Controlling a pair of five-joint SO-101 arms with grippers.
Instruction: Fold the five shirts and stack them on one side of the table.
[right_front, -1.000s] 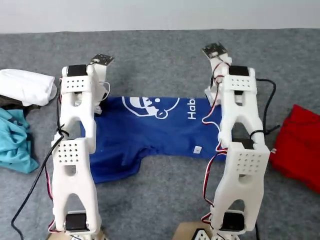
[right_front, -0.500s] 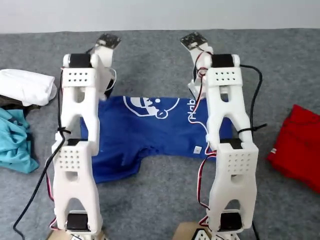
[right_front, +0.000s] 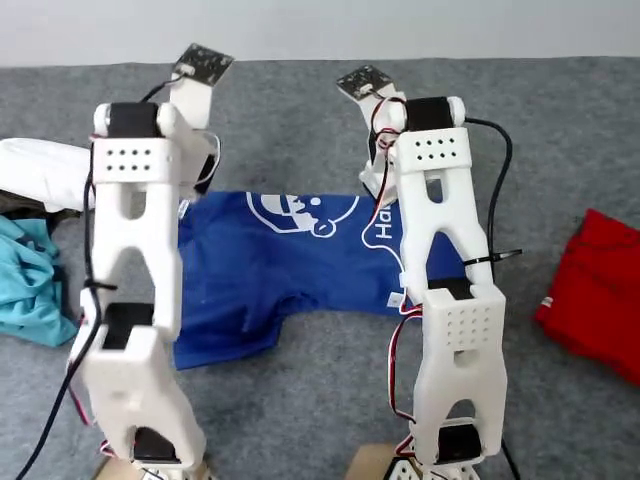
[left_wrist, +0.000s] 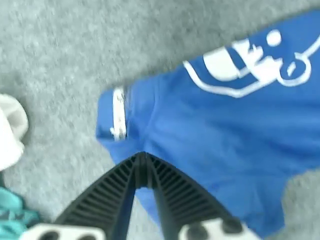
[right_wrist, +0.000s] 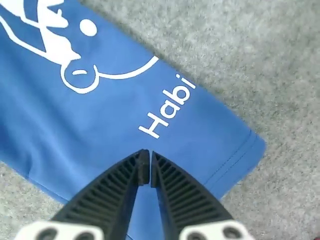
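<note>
The blue shirt (right_front: 290, 270) lies half folded on the desk (right_front: 300, 110). The left tool (left_wrist: 142, 161) and right tool (right_wrist: 145, 161) hover clenched, empty, above it. Folding seems in hand; next they should open and take its edges.

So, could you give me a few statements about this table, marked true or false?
1. The blue shirt with white print lies on the grey felt table. True.
2. The red cloth sits stacked on the blue shirt. False: it lies apart, on the right arm's side.
3. The left gripper and right gripper are wide open. False: both are shut.
4. A white cloth and a teal cloth lie on the left arm's side. True.
</note>
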